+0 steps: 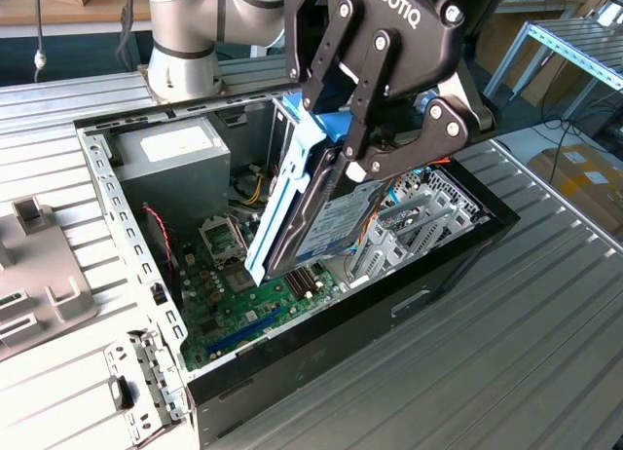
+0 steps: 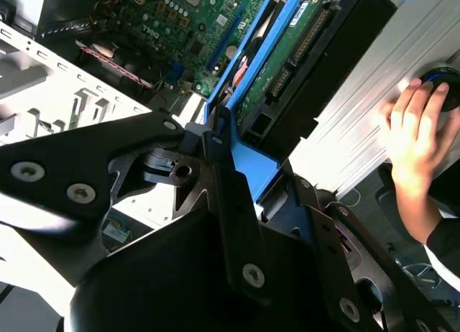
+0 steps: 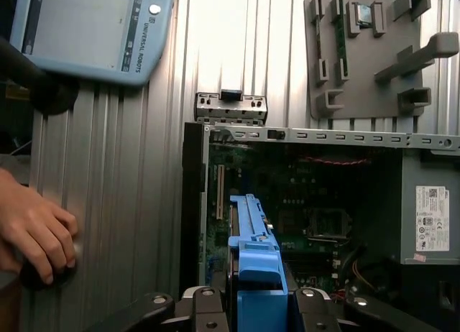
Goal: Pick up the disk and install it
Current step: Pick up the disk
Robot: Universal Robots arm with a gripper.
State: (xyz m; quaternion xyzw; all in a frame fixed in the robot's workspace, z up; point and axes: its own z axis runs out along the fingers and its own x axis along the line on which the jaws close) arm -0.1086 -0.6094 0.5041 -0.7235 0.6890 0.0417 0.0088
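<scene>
Pinched at its upper end by the hand (image 1: 384, 153), the disk (image 1: 326, 226) hangs steeply tilted over the open computer case (image 1: 321, 343), above the motherboard (image 1: 234, 304) beside the drive cage (image 1: 419, 211), so a slipping grip or misaligned rails could knock components or jam it.

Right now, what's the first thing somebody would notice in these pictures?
The big black gripper jumps out first, clamped on the disk with its light-blue rails and holding it tilted above the open computer case. Below it lies the green motherboard. In the second wrist view, a person's hand rests on the metal table near the case.
</scene>
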